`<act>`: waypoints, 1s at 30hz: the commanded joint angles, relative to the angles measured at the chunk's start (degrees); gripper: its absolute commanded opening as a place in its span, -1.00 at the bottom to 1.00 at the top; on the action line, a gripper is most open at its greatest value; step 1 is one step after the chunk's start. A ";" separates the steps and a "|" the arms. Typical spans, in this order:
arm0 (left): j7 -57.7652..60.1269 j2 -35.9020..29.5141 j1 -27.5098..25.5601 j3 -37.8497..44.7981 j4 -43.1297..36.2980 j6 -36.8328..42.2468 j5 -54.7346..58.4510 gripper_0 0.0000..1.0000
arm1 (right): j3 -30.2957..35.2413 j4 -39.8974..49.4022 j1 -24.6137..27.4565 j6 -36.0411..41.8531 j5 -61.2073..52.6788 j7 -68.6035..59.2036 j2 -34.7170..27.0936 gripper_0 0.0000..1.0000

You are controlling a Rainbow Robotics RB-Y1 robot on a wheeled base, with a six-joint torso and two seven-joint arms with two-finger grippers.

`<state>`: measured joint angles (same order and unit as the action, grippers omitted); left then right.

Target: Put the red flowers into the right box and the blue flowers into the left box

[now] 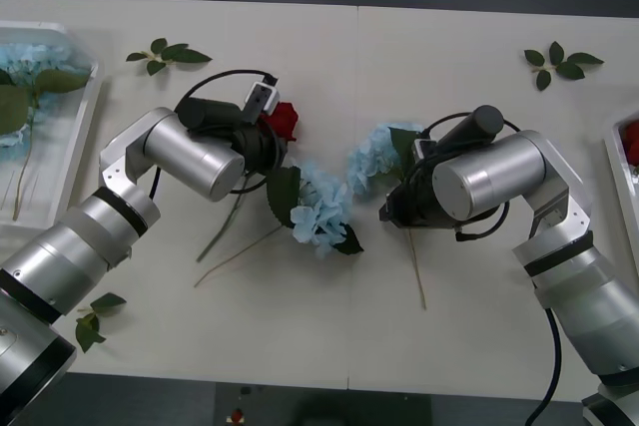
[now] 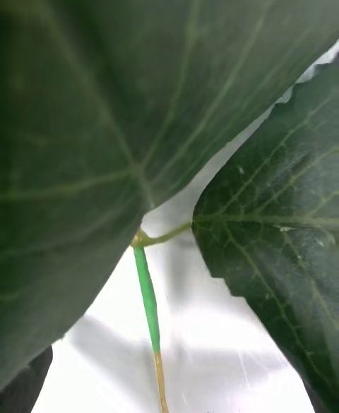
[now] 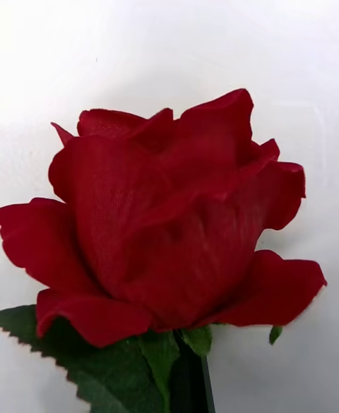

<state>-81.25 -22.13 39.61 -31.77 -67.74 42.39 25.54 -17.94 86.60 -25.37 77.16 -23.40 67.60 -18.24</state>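
Nearest the robot, both arms reach forward over the white counter (image 1: 449, 37) and bend inward toward its middle. The left gripper (image 1: 268, 137) sits low by an artificial deep-red rose (image 1: 283, 120) lying on the counter; in the left wrist view the bloom (image 3: 169, 222) is very close ahead, its leaves and stem running back toward the camera, so the gripper seems lined up along the stem, and its fingers are clamped shut. The right gripper (image 1: 391, 209) hangs over the stem of a pale-blue puffy artificial flower (image 1: 374, 157); the right wrist view looks past big dark-green leaves (image 2: 106, 102) to a thin green stem (image 2: 146, 293) running on away from the camera, and here the fingers are wide open.

A second pale-blue cluster (image 1: 321, 209) lies between the two arms, its long stem trailing back toward the robot.

Farther out, the ribbed translucent white tray (image 1: 85, 117) at the left edge already holds one blue flower (image 1: 30, 57), and the shallow white tray (image 1: 617, 177) at the right edge shows something red inside. So each arm is nearest a flower bound for the opposite side, well apart from its tray.
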 commanded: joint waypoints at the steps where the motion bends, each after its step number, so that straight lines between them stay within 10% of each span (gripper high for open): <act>1: -1.54 -2.74 3.89 0.92 -4.15 -0.30 5.04 -1.00 | -0.52 0.06 -0.55 -0.52 1.34 -2.74 1.45 1.00; 5: -1.54 -4.67 3.98 2.94 -8.73 -0.21 9.87 -1.00 | -0.60 -0.12 -0.55 -0.52 2.39 -2.56 1.80 0.60; 7: -1.27 -5.81 4.16 4.87 -12.24 1.64 12.34 -1.00 | -0.60 -0.12 -0.55 -0.44 2.92 -2.39 1.98 -0.33; 10: -0.57 -7.48 6.00 7.77 -16.99 7.00 16.03 -1.00 | -0.60 -0.12 -0.64 -0.44 3.45 -2.21 2.24 -1.00; 30: 21.93 3.24 15.06 18.41 -28.24 13.68 14.36 -1.00 | 5.20 9.64 -1.87 11.61 2.57 -0.10 1.01 -1.00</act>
<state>-63.07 -21.80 51.48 -13.28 -93.99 57.09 41.10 -14.10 92.06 -25.97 88.27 -20.20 67.61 -17.45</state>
